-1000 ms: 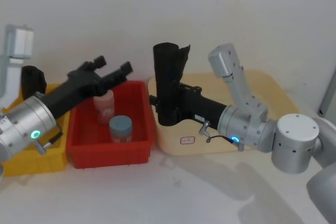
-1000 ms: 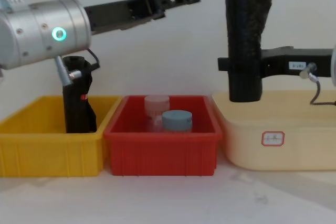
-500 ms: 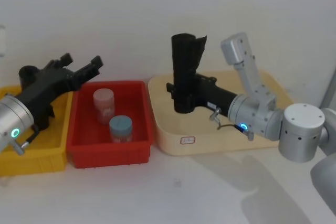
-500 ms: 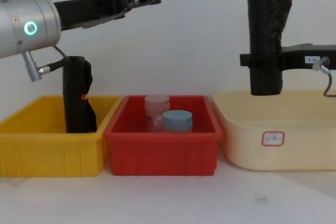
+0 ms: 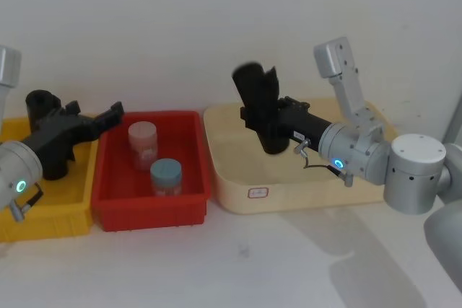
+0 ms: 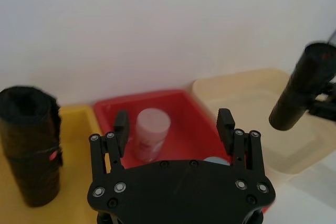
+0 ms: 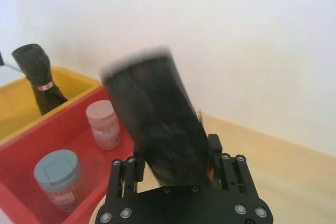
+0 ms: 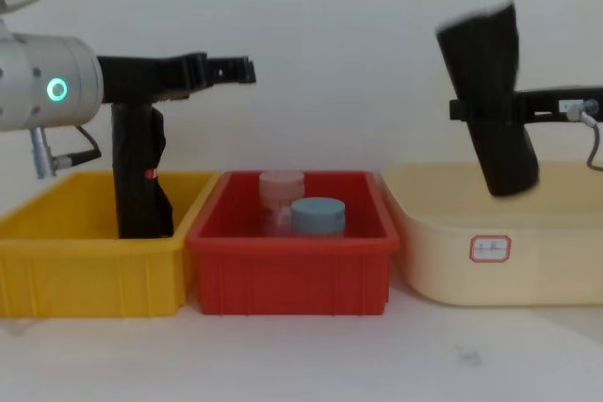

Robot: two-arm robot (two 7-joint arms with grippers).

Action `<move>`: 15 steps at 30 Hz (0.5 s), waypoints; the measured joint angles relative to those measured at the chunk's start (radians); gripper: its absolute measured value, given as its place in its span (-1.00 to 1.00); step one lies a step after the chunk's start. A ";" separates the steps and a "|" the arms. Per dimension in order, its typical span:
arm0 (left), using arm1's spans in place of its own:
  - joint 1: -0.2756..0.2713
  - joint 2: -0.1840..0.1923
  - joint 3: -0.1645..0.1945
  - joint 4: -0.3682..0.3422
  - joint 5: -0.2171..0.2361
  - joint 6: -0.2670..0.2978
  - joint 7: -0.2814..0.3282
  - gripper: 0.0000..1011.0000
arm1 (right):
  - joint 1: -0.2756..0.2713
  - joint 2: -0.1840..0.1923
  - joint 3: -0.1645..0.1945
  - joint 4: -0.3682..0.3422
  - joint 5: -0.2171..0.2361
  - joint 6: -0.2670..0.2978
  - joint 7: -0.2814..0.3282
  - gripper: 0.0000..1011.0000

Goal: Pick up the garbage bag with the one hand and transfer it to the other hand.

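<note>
Above cream tray [image 8: 443, 233], right gripper [image 5: 258, 117] releases one garbage bag [image 8: 488, 91] (tilted), left gripper [image 6: 174, 124] released.

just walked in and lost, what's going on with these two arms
The right gripper is letting go of a tall matte black roll of garbage-bag film, which is tipping in the air above the cream tray. The left gripper is open and empty, over where the yellow bin meets the red bin. A second black roll with a red mark stands in the yellow bin, and two jars stand in the red bin.
</note>
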 joint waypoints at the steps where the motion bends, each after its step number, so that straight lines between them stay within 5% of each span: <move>1: -0.005 -0.001 0.003 0.009 0.005 0.009 0.010 0.98 | 0.001 -0.001 0.001 0.002 0.000 0.002 -0.001 0.39; 11: -0.028 -0.006 0.018 0.050 0.026 0.049 0.052 0.98 | 0.009 -0.010 0.012 0.020 0.004 0.017 -0.015 0.96; 15: -0.033 -0.007 0.021 0.059 0.030 0.058 0.061 0.98 | 0.011 -0.012 0.014 0.023 0.004 0.020 -0.017 0.98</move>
